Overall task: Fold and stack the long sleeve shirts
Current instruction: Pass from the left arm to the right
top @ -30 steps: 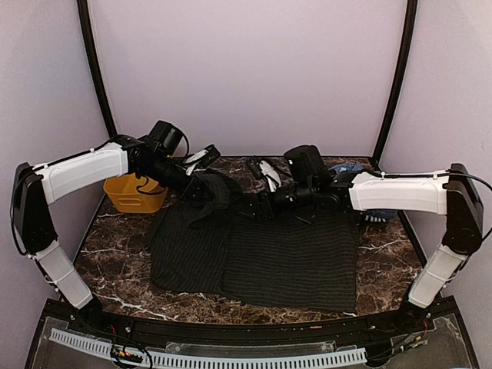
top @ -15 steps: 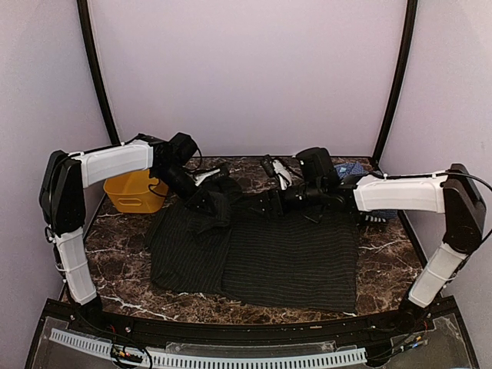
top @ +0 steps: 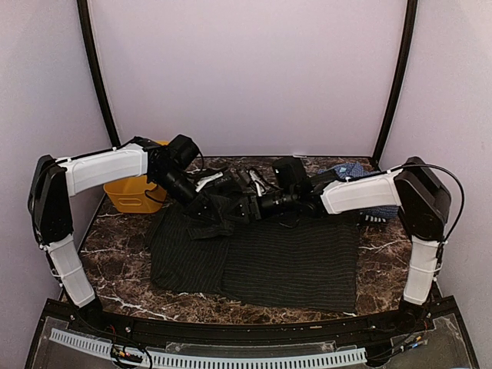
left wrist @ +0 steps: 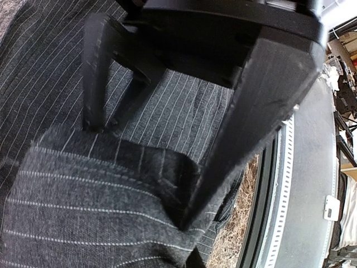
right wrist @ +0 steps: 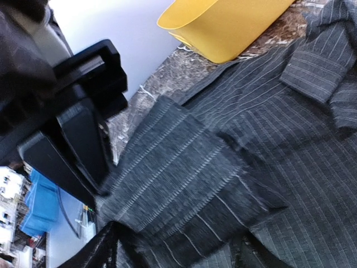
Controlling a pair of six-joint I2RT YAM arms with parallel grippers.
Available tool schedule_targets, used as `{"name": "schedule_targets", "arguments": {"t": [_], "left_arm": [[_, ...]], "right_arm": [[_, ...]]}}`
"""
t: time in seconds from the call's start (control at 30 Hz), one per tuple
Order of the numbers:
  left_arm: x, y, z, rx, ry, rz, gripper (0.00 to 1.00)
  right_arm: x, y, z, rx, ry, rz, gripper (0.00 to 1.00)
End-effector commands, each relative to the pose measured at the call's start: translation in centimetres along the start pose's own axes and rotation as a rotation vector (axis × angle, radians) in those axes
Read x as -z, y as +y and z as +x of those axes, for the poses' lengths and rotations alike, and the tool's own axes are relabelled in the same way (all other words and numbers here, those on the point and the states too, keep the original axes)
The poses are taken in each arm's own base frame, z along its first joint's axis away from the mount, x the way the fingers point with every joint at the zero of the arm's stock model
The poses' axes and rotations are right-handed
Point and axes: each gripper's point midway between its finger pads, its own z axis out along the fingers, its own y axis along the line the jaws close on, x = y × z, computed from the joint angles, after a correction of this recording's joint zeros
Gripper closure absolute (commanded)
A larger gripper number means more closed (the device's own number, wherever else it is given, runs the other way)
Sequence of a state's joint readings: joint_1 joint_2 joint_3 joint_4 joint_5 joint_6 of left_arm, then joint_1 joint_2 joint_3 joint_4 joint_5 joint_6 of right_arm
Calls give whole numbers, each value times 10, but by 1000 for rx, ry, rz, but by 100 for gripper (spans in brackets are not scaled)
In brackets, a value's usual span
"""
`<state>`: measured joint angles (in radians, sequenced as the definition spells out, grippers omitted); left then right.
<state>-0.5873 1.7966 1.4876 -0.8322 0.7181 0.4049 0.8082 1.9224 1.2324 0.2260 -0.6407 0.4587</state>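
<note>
Now I see the left claw open at the black pinstriped cloth shirt lying on the marble desk; the right claw pinches its fold.

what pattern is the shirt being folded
Black shirt with fine light pinstripes, clearest in the left wrist view.

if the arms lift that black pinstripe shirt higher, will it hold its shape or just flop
Probably flop: the black pinstripe shirt lies flat on the table and bunches into soft folds by the open left end effector. The lifted flap at the right end effector creases rather than standing stiff. It looks thin woven cloth, so likely light, and unheld parts should drape and drag.
</note>
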Motion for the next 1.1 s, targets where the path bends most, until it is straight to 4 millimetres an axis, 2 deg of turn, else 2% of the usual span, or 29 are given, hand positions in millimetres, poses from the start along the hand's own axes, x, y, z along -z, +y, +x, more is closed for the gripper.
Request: {"name": "schedule_targets", "arguments": {"t": [0.0, 0.03, 0.17, 0.23, 0.37, 0.4, 0.43, 0.47, 0.5, 0.6, 0.7, 0.83, 1.07], "left_arm": [[7, -10, -5, -21, -27, 3, 100], [7, -8, -4, -22, -25, -8, 100], [9, -3, -7, -20, -36, -44, 99], [12, -2, -11, -22, -56, -67, 95], [22, 3, -20, 12, -154, -113, 76], [23, 0, -16, 21, -171, -110, 68], [28, 3, -23, 29, -223, -122, 64], [29, -1, -17, 42, -241, -109, 56], [34, 1, -25, 44, -297, -116, 49], [40, -3, -28, 54, -400, -103, 38], [41, 4, -28, 155, -451, -87, 28], [45, 9, -31, 247, -530, -41, 20], [48, 15, -25, 350, -607, -2, 21]], "right_arm": [[-6, 28, -14, 4, -36, -129, 41], [-5, 29, -12, -1, -36, -141, 47], [-3, 31, -8, -22, -42, -163, 86], [0, 31, -7, -31, -61, -161, 100], [7, 32, -13, -49, -110, -153, 100], [8, 32, -16, -51, -122, -154, 100], [9, 34, -19, -52, -133, -157, 100], [10, 36, -22, -55, -143, -162, 100], [10, 36, -24, -60, -151, -166, 100], [12, 40, -30, -89, -178, -196, 100], [14, 47, -35, -117, -197, -252, 100], [15, 51, -42, -135, -216, -280, 100], [16, 50, -44, -152, -229, -279, 100]]}}
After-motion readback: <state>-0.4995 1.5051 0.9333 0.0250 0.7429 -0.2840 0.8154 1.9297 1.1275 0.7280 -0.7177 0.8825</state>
